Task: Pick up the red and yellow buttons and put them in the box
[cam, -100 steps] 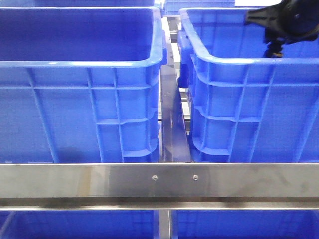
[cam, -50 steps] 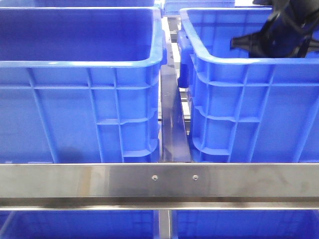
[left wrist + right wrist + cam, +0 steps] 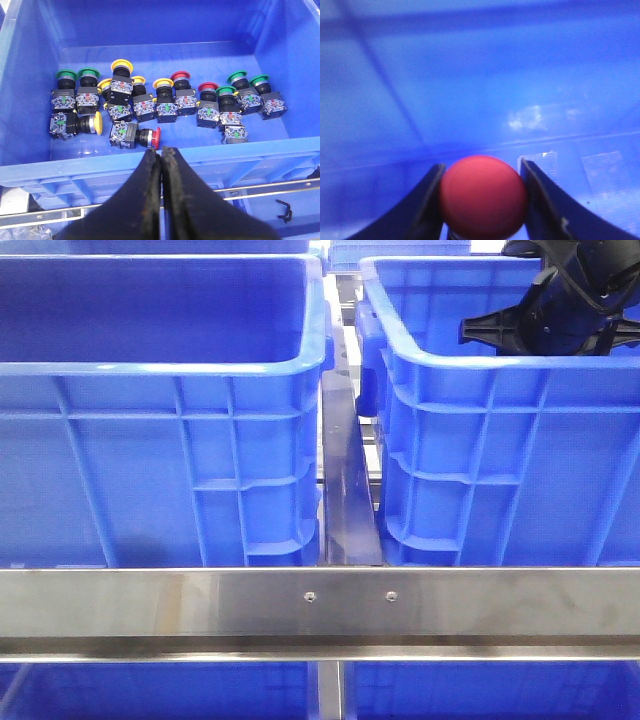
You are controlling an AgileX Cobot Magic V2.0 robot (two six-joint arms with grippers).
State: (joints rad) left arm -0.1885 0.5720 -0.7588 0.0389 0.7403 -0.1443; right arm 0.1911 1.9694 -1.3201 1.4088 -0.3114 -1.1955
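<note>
The right arm (image 3: 575, 300) reaches in from the far right, its dark wrist and gripper body hanging over the upper right of the scene, with one black finger sticking out to the left. In the right wrist view, the right gripper (image 3: 482, 200) has its two dark fingers (image 3: 422, 205) spread apart and pressed against either side of a round red cap (image 3: 483, 196), gripping it between them.

The left gripper (image 3: 161, 185) shows only in its own wrist view. Its two black fingers (image 3: 145, 195) lie pressed together along their length, tips meeting, nothing held between them. The left arm does not appear in the front view.
</note>
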